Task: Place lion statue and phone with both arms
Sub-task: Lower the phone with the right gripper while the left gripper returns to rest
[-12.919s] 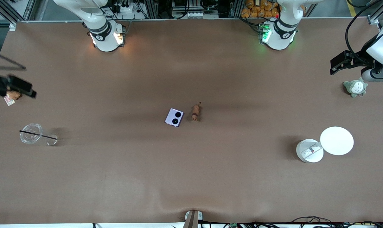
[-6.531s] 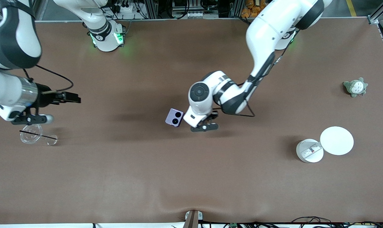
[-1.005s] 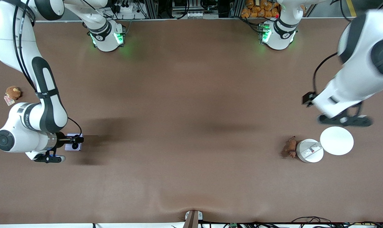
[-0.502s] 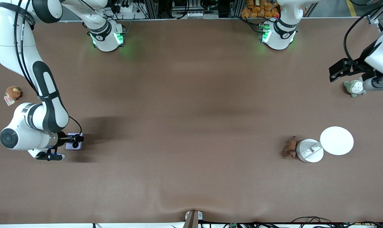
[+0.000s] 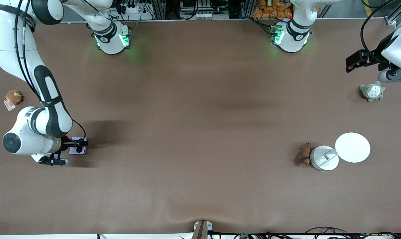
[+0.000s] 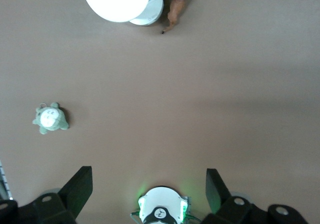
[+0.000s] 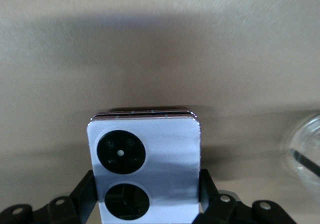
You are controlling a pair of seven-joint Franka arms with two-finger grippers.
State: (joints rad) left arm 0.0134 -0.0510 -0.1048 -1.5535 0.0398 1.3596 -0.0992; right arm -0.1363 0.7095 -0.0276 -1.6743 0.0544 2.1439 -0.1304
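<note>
The phone [image 7: 145, 169] is gripped by the right claw [image 5: 77, 146] low over the tabletop [image 5: 200, 132], beside the clear cup [image 7: 305, 149]. A tilted release could flip it. The lion statue [image 5: 304, 155] lies against the white container [image 5: 324, 158]; the left claw [image 6: 149, 189] is held open, idle.

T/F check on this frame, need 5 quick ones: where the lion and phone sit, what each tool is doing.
1. The right tool is shut on the phone. True.
2. The lion statue lies on the white round lid. False: it lies on the table beside the white container, apart from the lid.
3. The left tool is open and holds nothing. True.
4. The left tool is over the lion statue. False: it is up near the left arm's end of the table, close to the grey-and-white plush.
5. The phone is at the middle of the table. False: it is at the right arm's end.
</note>
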